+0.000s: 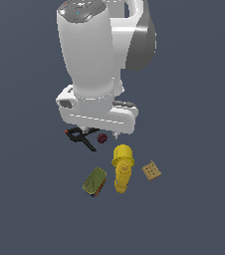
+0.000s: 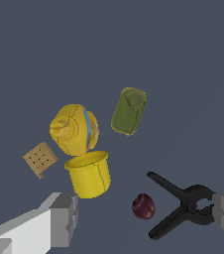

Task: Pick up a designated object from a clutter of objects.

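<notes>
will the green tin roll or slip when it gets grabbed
The green tin lies flat on its broad face, so it probably won't roll. Its low, smooth-looking sides may slip between fingers. It looks rigid, unlikely to deform.

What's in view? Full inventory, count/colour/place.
tin can: 1, olive-green face, lying on the exterior view's left of the bottle
squeeze bottle: 1, yellow, standing between can and cracker
cracker: 1, tan, square, on the exterior view's right of the bottle
ball: 1, dark red, small, between clamp and bottle
spring clamp: 1, black, under the arm's hand
floor: 1, dark grey-blue, bare
arm: 1, white and grey, above the clutter
tool: 1, grey fingers, open, holding nothing
</notes>
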Tool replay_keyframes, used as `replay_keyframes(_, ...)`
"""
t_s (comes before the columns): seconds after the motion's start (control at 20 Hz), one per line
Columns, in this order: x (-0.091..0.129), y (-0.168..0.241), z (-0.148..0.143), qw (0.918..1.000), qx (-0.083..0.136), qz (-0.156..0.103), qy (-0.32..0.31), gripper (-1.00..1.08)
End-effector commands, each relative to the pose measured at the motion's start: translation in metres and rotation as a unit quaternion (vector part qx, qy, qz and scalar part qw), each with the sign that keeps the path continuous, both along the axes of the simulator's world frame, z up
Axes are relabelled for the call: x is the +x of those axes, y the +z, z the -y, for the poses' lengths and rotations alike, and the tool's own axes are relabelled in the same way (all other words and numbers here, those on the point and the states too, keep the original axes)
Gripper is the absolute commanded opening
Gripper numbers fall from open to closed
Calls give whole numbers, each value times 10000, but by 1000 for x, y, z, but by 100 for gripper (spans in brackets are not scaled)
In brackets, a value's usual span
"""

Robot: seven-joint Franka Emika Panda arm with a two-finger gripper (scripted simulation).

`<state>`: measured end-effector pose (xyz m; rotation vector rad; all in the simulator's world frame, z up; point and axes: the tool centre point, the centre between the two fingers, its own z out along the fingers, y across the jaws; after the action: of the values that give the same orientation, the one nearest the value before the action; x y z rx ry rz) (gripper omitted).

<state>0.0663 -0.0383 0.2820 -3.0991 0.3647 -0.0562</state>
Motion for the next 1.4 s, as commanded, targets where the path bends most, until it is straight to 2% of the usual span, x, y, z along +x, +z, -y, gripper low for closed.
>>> replay_keyframes(0.0, 14, -19, 4, 9998, 8, -29, -215, 100)
replay_keyframes(0.4, 52, -85, 16, 9958, 5, -114, -906, 100)
replay_keyframes(0.65, 68, -124, 23, 9919, -13, -156, -1262, 100)
replay_keyframes(1.0, 79, -161, 29, 9873, -38, -191, -1574, 100)
replay_keyframes(1.35, 82, -173, 31, 9857, -48, -202, -1674, 100)
